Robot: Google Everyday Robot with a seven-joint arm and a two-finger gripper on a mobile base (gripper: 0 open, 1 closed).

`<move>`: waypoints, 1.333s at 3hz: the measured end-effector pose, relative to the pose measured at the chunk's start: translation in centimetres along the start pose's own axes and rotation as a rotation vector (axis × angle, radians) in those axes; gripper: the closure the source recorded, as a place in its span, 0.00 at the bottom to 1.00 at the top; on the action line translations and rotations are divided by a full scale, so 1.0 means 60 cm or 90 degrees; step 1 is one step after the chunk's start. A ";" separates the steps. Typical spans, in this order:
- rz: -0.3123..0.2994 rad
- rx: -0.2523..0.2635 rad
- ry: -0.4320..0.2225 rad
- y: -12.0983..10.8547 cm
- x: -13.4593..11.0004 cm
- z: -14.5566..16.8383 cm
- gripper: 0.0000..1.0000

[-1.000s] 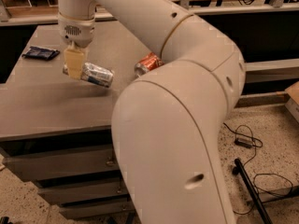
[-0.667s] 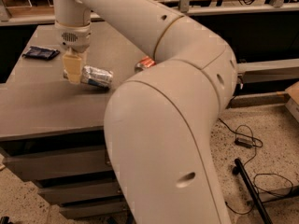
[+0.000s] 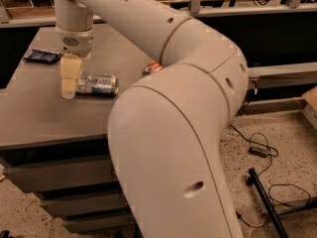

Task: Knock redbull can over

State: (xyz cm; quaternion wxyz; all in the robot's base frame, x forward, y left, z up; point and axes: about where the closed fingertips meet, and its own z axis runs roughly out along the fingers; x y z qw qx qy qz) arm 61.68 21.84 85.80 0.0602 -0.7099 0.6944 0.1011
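Note:
The redbull can (image 3: 99, 84), slim, silver and blue, lies on its side on the grey table (image 3: 44, 118), its silver top pointing right. My gripper (image 3: 69, 77) hangs from the white arm just left of the can, its pale yellowish fingers (image 3: 69, 73) pointing down at the can's left end. I cannot tell whether they touch the can.
An orange soda can (image 3: 152, 67) lies partly hidden behind my arm at the table's right. A dark blue packet (image 3: 42, 56) lies at the table's far left. Drawers sit under the table top. Black cables (image 3: 262, 152) run over the floor at right.
The arm has swung left and the gripper has shifted slightly left. The redbull can still lies on its side in about the same spot.

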 end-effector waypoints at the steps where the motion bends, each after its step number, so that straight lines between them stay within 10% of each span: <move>1: -0.027 0.081 -0.014 0.006 -0.015 -0.070 0.00; 3: -0.001 0.190 -0.063 -0.012 0.012 -0.211 0.00; 4: -0.001 0.190 -0.063 -0.012 0.012 -0.211 0.00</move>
